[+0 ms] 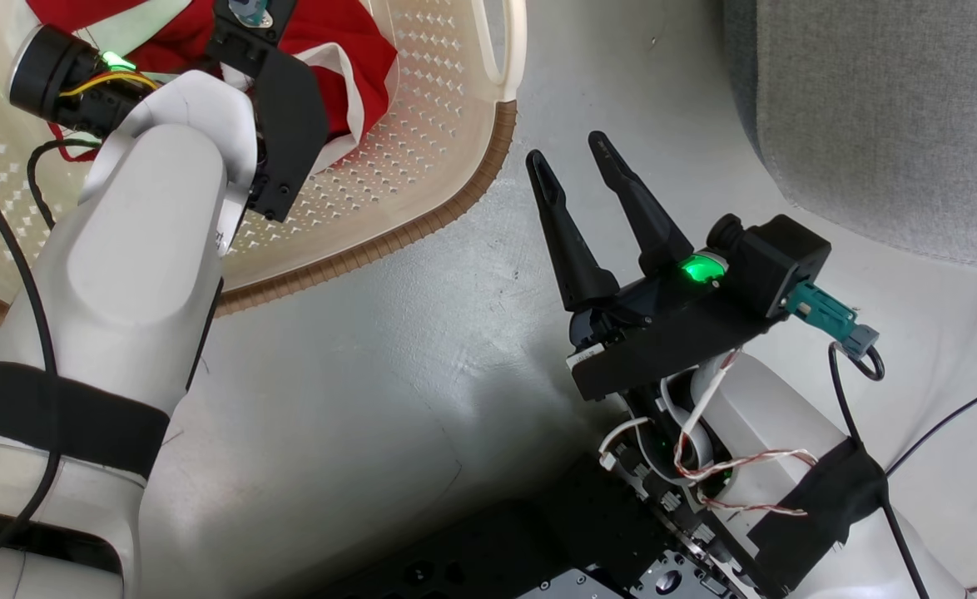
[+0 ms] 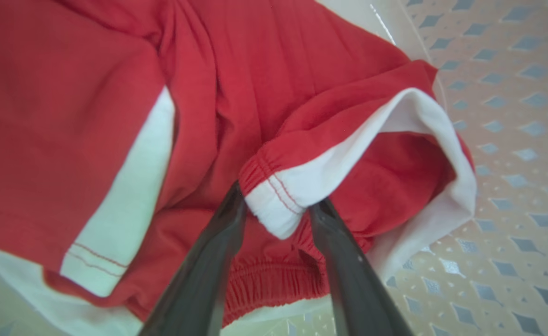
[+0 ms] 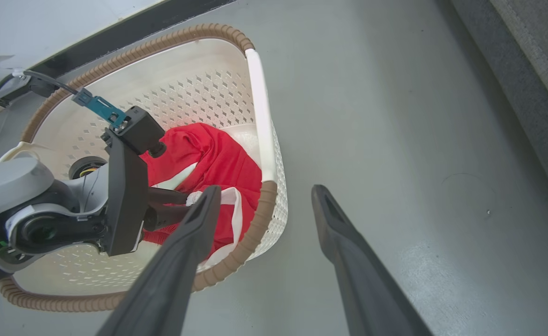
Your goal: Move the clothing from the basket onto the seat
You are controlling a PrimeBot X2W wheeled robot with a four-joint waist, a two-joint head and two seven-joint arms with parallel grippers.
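Clothing: bright red soft fabric garments with white trim (image 2: 255, 70) lay bunched inside the cream-white perforated plastic basket with a brown rim (image 1: 422, 125).
Left gripper (image 2: 278, 200): inside the basket, with its fingers either side of a white-edged elastic hem; could not tell whether they pinched it.
Right gripper (image 1: 570, 151): fingers spread and empty, above the grey floor (image 1: 389, 349).
Seat: the large grey woven-fabric cushion (image 1: 888, 108) stood apart from the basket.

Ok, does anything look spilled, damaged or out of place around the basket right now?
Nothing stands out. The red clothing lies crumpled inside the basket, none on the floor. The left hand has its fingers either side of a white-edged hem; the right hand hangs open above the floor.
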